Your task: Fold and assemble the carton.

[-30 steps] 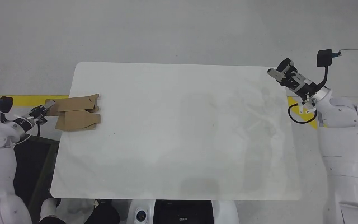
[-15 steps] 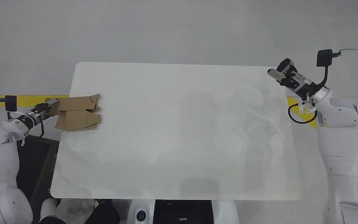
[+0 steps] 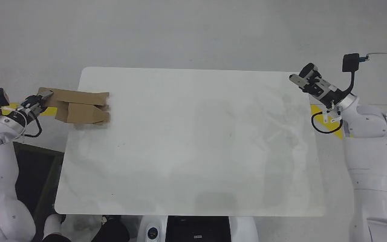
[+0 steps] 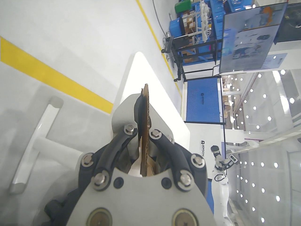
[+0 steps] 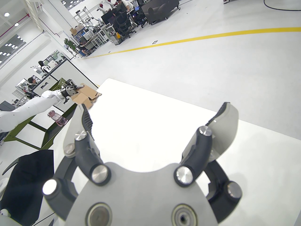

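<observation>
Carton (image 3: 81, 106), a flattened piece of brown cardboard, reaches straight out from the left gripper (image 3: 36, 103), whose jaws are pinched tight on 1 end of it; the wrist view shows the sheet edge-on between them. The gripped end overhangs the table (image 3: 199, 151) edge and the rest lies over the tabletop. I cannot tell whether it touches the surface. The step in hand looks like bringing it to a working spot. Doing that well means a firm pinch, a low level carry so the cardboard neither drags nor buckles, and a set-down between the 2 grippers. Well apart, over the table's opposite side, the right gripper (image 3: 300, 77) hovers with jaws spread wide and holds nothing.
</observation>
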